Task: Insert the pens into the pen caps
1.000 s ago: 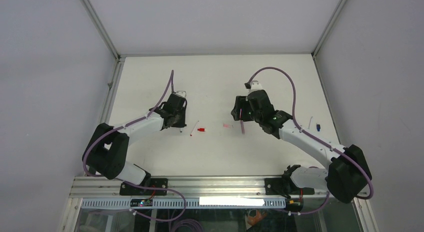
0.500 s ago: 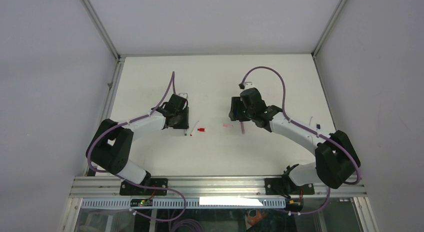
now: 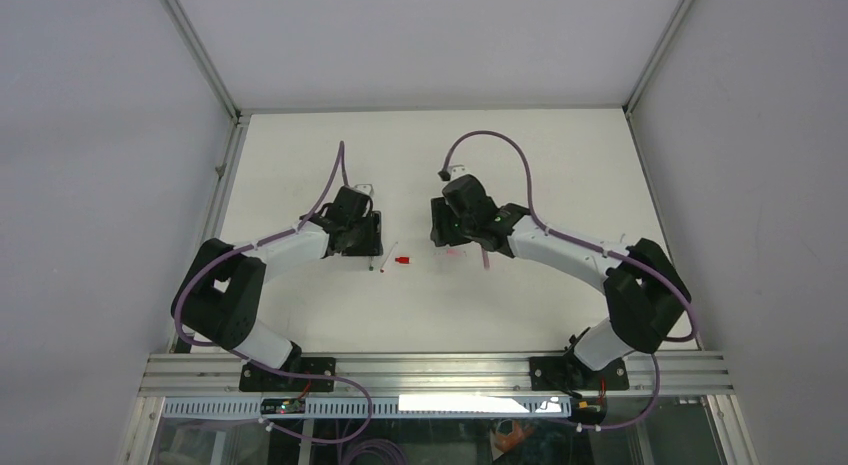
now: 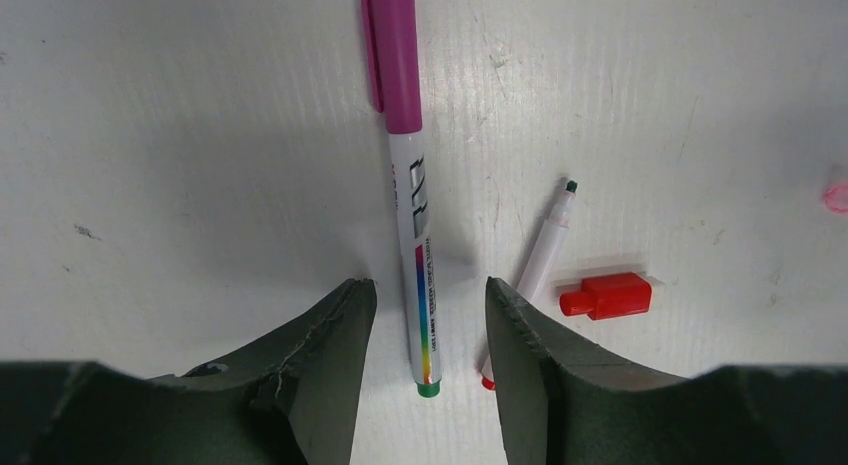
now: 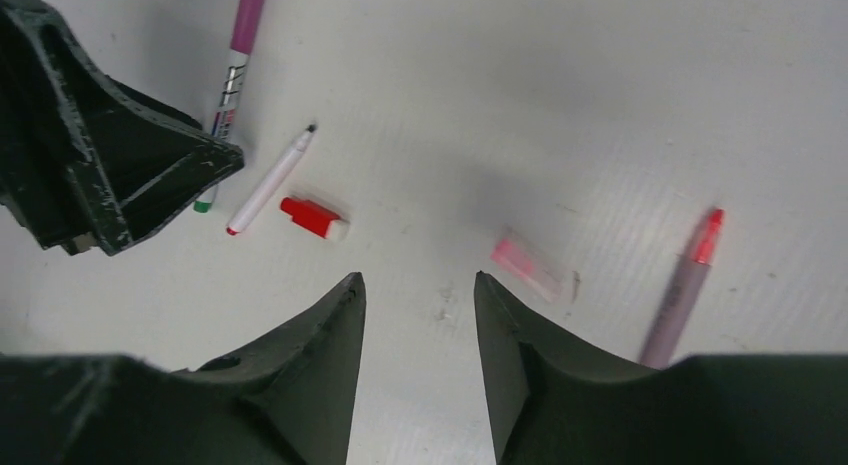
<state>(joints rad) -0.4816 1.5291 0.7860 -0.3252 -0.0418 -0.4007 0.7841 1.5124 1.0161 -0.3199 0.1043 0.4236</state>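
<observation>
Our left claw is spread with the capped magenta pen loose between its jaws, the uncapped white pen and red cap just right of it, and the right claw spread too; the white pen looks to us light, stiff and slippery, so we would pinch it mid-barrel

My table is white. The capped pen has a magenta cap, a white barrel with a rainbow stripe, and a green end. The uncapped pen is white, with a dark tip and a red end. I see also a red cap and a pink cap, pale and half clear.
</observation>
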